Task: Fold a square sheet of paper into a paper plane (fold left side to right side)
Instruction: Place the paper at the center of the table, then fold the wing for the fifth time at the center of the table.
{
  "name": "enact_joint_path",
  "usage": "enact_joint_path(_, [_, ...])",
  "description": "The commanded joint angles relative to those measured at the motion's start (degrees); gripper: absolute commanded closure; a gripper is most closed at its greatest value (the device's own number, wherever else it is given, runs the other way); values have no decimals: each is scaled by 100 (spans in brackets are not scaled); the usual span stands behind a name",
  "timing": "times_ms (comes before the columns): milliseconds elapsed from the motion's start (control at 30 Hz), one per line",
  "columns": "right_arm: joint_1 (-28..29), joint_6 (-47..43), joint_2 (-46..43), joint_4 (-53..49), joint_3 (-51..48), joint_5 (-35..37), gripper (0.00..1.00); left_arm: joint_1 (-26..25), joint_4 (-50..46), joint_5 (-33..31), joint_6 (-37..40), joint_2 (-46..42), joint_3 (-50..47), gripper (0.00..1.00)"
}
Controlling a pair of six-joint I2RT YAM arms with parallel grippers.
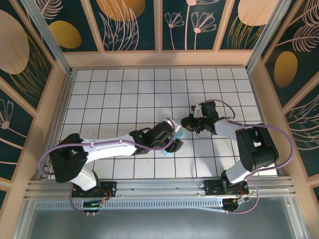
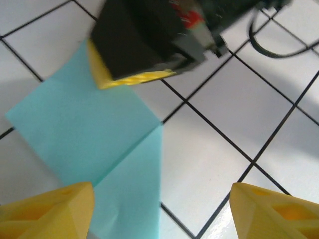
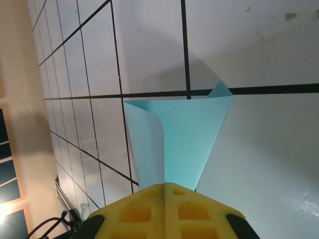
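The square sheet of paper (image 2: 84, 124) is turquoise and folded into a smaller creased shape, lying on the tiled table near the middle (image 1: 177, 131). My right gripper (image 3: 164, 185) is shut on one end of it, and the sheet (image 3: 192, 134) curls up from the closed yellow fingertips. In the left wrist view the right gripper's yellow fingers (image 2: 132, 75) sit at the sheet's upper corner. My left gripper (image 2: 162, 214) hovers open just over the sheet's lower flap, one finger (image 2: 50, 209) above the paper, the other (image 2: 274, 211) above bare tile. The paper plane is not yet folded into shape.
The white grid-tiled table (image 1: 124, 94) is enclosed by wooden-framed patterned walls (image 1: 159, 57). The two arms meet at the centre right (image 1: 185, 123), close together. A black cable (image 2: 279, 45) loops behind the right gripper.
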Motion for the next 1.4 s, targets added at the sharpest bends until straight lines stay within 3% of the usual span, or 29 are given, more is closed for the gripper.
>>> enact_joint_path(0, [-62, 68, -62, -240, 150, -19, 100, -360, -682, -1004, 295, 464, 470, 28])
enact_joint_path(167, [-110, 72, -36, -211, 120, -48, 100, -580, -965, -1790, 185, 975, 810, 27])
enact_joint_path(400, [-118, 55, -22, -179, 104, -50, 100, -705, -1469, -2393, 51, 1491, 1148, 27])
enact_joint_path(600, [-108, 84, 23, -110, 55, -59, 100, -717, -1615, -2510, -61, 1646, 1191, 29])
enact_joint_path(1367, [-120, 77, 52, -28, -18, 41, 100, -752, -1190, -2475, -400, 1799, 885, 76])
